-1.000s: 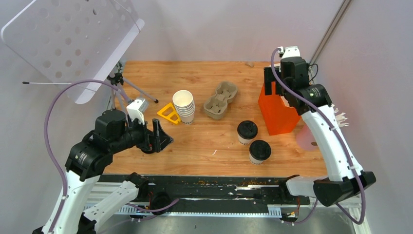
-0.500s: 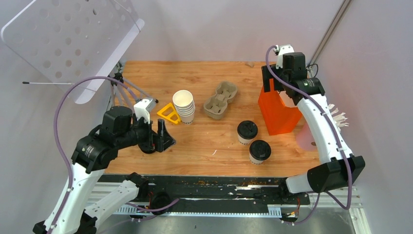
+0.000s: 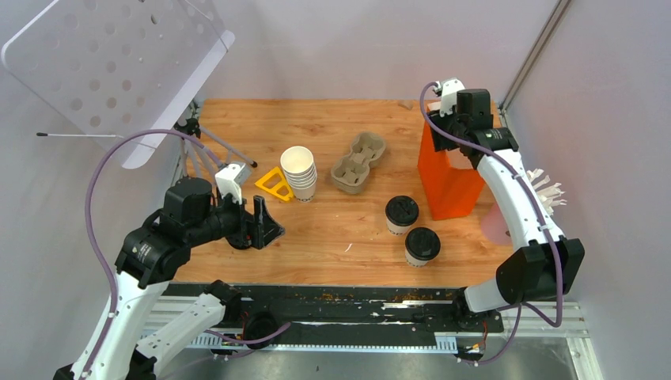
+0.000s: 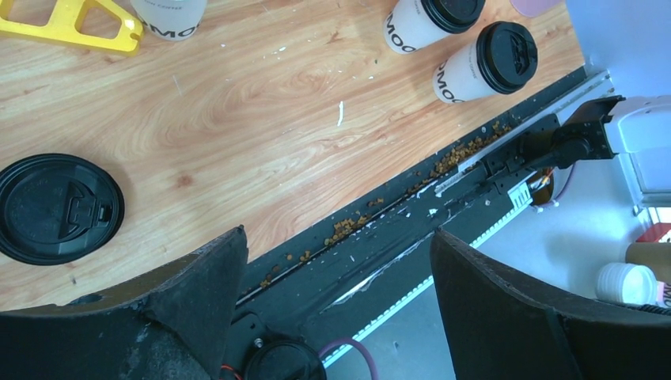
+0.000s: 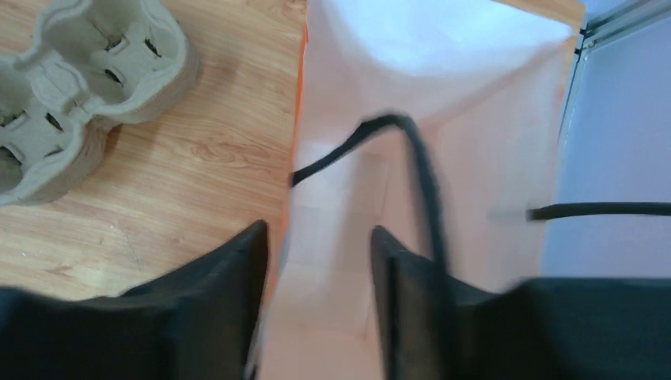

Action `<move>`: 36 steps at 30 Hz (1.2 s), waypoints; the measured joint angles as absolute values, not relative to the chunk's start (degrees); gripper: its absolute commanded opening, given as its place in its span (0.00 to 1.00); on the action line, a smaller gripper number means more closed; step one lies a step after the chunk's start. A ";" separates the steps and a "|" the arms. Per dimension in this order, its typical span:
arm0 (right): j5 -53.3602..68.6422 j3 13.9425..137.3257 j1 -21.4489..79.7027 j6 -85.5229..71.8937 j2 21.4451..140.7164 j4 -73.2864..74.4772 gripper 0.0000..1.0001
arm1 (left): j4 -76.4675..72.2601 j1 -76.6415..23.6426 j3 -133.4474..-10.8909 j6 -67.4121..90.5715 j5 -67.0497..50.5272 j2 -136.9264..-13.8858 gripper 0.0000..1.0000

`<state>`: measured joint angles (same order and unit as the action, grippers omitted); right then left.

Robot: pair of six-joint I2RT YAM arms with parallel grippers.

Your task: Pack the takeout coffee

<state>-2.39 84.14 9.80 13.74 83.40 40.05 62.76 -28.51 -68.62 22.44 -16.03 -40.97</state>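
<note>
Two takeout coffee cups, white with black lids, stand side by side at the front right, one (image 3: 402,214) (image 4: 431,17) just behind the other (image 3: 422,245) (image 4: 484,63). My right gripper (image 3: 437,131) (image 5: 318,229) is at the top of the orange bag (image 3: 449,180) (image 5: 431,95). Its jaws straddle the bag's left wall, one finger outside and one inside, narrowed but still apart. My left gripper (image 3: 261,220) (image 4: 337,233) hangs open and empty over the table's front edge, far left of the cups.
A loose black lid (image 4: 57,207) lies under the left arm. Behind it are a stack of lidless cups (image 3: 299,172), a yellow frame (image 3: 274,184) and a grey pulp carrier (image 3: 358,161) (image 5: 75,87). A small tripod (image 3: 198,136) stands at the left edge.
The right gripper has moved left onto the bag's left wall and its jaws have narrowed around it. The left arm has shifted slightly right.
</note>
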 measured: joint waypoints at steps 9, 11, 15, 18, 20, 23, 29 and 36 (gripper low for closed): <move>-1.58 84.25 8.69 18.61 83.40 39.88 0.00 | 60.55 -28.51 -67.66 25.32 -15.86 -40.66 0.84; -1.98 85.01 8.69 19.35 83.50 40.40 0.00 | 60.58 -28.51 -67.55 26.06 -15.62 -41.17 0.84; -2.48 88.09 8.69 20.80 83.66 40.93 0.00 | 60.69 -28.51 -67.81 27.09 -14.70 -42.83 0.84; -2.37 92.05 8.69 21.45 83.66 42.39 0.00 | 60.95 -28.51 -69.12 27.40 -13.93 -44.84 0.84; -1.19 95.31 8.71 21.58 83.66 43.72 0.01 | 61.06 -28.51 -70.24 27.66 -13.28 -45.93 0.84; 1.28 98.83 9.50 21.50 82.87 44.18 0.01 | 61.17 -28.51 -71.72 28.03 -12.58 -47.48 0.83; 4.43 99.77 17.50 19.86 77.08 46.13 0.02 | 63.05 -28.51 -76.01 28.69 -11.22 -50.74 0.82; 3.14 101.75 38.37 19.62 72.97 49.25 0.03 | 67.16 -28.51 -86.96 28.32 -8.40 -55.35 0.81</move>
